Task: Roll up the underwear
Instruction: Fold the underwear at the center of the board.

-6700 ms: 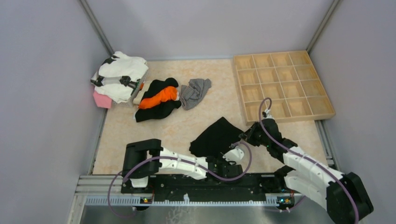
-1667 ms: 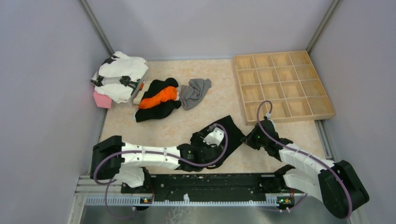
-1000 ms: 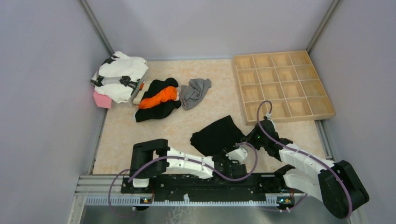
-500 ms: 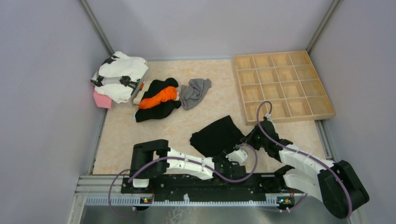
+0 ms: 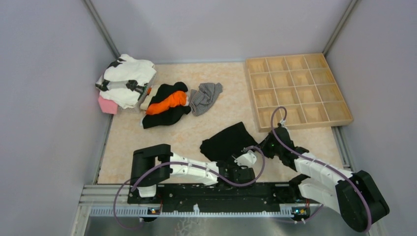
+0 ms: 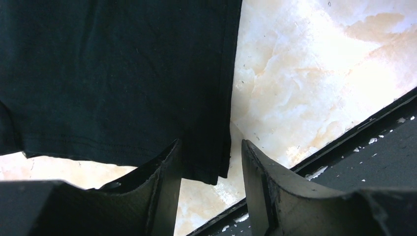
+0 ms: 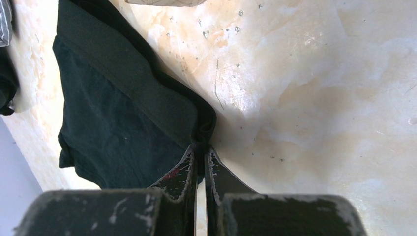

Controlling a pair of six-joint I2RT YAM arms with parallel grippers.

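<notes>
Pinching black underwear at its corner with right gripper, jaws clenched. Straddling its hem with left gripper, jaws parted, unclamped.

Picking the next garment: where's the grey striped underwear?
Top view: grey striped underwear lies far back, beside the black-and-orange pile, left of the wooden tray.
</notes>
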